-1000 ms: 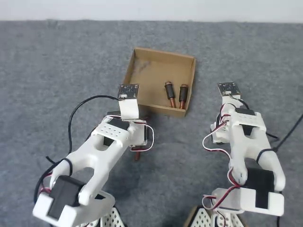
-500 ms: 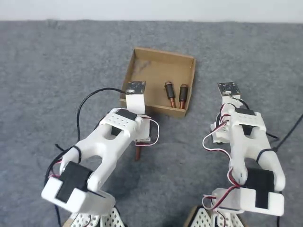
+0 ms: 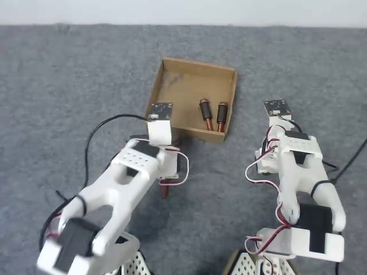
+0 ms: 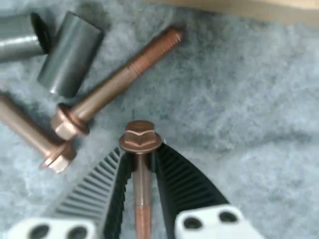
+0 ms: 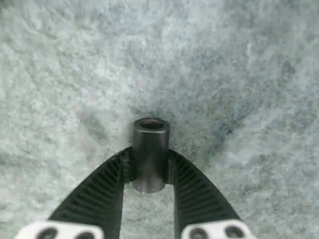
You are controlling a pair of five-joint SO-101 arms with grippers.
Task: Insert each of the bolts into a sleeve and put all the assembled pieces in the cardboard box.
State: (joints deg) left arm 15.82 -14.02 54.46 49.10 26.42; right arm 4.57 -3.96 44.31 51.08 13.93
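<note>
Within left end effector (image 4: 142, 152), bolt (image 4: 140, 137)

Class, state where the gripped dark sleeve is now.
Right wrist view: the sleeve sits clamped in the right pincer over grey carpet, right of the cardboard box.

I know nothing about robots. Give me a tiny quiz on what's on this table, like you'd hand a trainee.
1. True or false: the right gripper is open and empty.
2. How many assembled pieces lie in the cardboard box? A) one B) two C) four
3. Fill in: the left gripper is shut on a ____.

Key
1. False: it is shut on a sleeve.
2. B.
3. A bolt, gripped by its shank just below the head.
</note>
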